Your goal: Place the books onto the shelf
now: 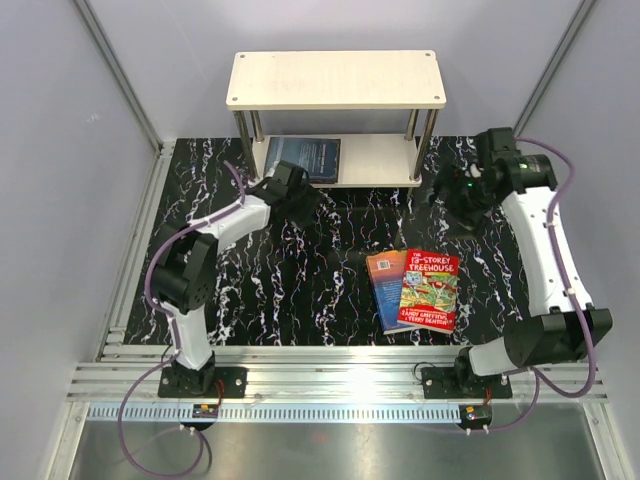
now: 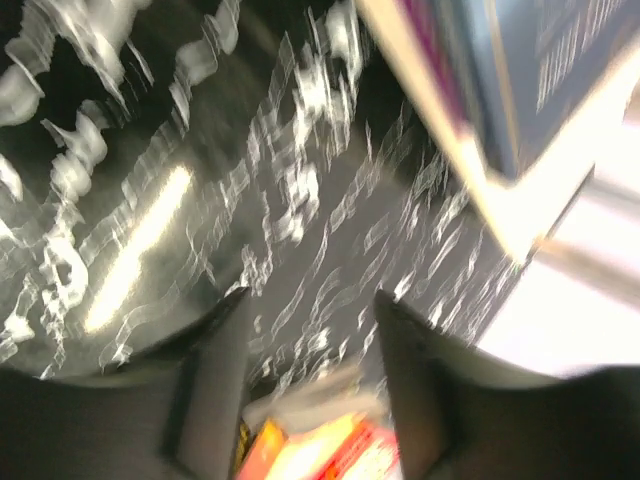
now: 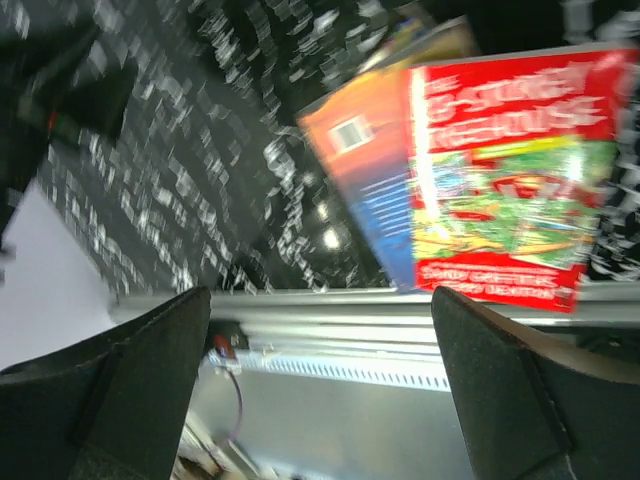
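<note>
left claw (image 2: 310, 395): fingers spread, nothing pinched. Only the table (image 1: 330, 250) and the books lying on it show in the gap. The view is motion-blurred.
left claw spot: top view, left of centre, just in front of the shelf's lower board.
right claw (image 3: 320, 385): fingers spread wide, nothing between them.
right claw spot: top view, upper right, near the right end of the shelf.
shelf (image 1: 335, 78): upper centre of the top view, 2 cream boards on silver posts.
dark book (image 1: 303, 158): lies flat on the left part of the lower board, its far end under the top board.
purple strip (image 2: 428, 45): upper right of the left wrist view, right under the dark book. Too blurred to tell if it's a 2nd book.
red Treehouse book (image 1: 431, 290): flat on the table, cover up, lower right of centre in the top view, well apart from the shelf.
orange-to-blue book (image 1: 384, 290): flat on the table with its barcode side up. The red Treehouse book overlaps its right part, and its left side sticks out.
count: 3 books clearly seen, 1 on the shelf and 2 on the table.
</note>
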Robot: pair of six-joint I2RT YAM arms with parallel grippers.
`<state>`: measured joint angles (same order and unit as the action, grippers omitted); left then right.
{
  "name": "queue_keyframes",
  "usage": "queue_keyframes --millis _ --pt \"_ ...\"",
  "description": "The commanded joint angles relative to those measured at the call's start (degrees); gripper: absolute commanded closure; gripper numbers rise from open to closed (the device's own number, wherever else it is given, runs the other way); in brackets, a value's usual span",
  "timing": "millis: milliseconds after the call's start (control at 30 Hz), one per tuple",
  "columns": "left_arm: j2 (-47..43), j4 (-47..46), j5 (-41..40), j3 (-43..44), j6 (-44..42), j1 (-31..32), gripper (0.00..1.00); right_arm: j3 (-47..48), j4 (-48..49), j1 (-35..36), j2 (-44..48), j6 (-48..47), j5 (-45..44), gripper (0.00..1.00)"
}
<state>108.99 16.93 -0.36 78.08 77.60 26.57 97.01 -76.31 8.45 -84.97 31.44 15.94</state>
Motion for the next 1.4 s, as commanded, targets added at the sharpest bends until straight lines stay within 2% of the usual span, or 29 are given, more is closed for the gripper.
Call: queue_keyframes --millis 0,33,67,133,167,233,267,367,567,700,900,1000,1233,1367 --pt "-4.4 -1.8 9.9 0.6 -10.9 4.9 0.33 -3.7 -5.5 -6.0 5.9 1.9 -8.6 0.00" --pt "-4.4 -1.9 10.8 1.9 -15.9 7.9 0.26 -5.2 -4.8 -6.3 6.6 2.7 -8.6 0.00" --pt "-4.1 -1.3 11.4 3.5 -18.3 9.5 0.12 -9.0 -4.1 -6.3 7.4 2.9 -8.7 0.01" --pt "-1.5 0.5 14.7 9.7 -22.9 14.0 0.07 -13.7 -1.9 -6.6 9.1 3.4 -9.0 0.00" --pt "-0.3 1.5 16.0 11.7 -23.5 15.3 0.05 -19.1 -1.2 -6.8 9.6 3.7 -9.0 0.00" --pt "3.0 3.6 19.4 16.6 -24.2 18.3 0.05 -24.9 1.4 -7.5 11.8 5.1 -7.8 0.00" --pt "3.5 4.1 19.9 17.5 -24.3 19.3 0.05 -30.2 2.6 -8.0 12.9 5.7 -6.1 0.00" --pt "4.7 5.4 19.4 18.9 -24.3 22.2 0.05 -37.8 6.4 -8.1 17.5 7.7 -6.1 0.00" --pt "7.2 8.2 17.8 19.3 -24.7 26.2 0.06 -42.4 8.9 -8.1 19.3 8.4 -14.1 0.00" --pt "8.8 10.6 16.0 18.8 -25.4 28.3 0.07 -45.7 12.6 -11.1 19.5 10.0 -16.8 0.00" --pt "9.6 10.8 15.2 17.3 -24.5 30.0 0.07 -48.8 21.6 -15.6 13.6 8.8 -13.1 0.00" --pt "9.7 10.7 15.3 17.2 -24.5 30.0 0.07 -50.3 24.1 -18.1 12.6 11.7 -9.2 0.00" --pt "12.7 9.3 17.1 18.3 -23.5 30.1 0.07 -53.9 32.3 -18.2 9.7 11.4 -4.4 0.00" --pt "14.2 5.5 19.8 16.9 -21.9 30.0 0.07 -56.0 37.5 -18.2 8.2 12.5 0.3 0.05"
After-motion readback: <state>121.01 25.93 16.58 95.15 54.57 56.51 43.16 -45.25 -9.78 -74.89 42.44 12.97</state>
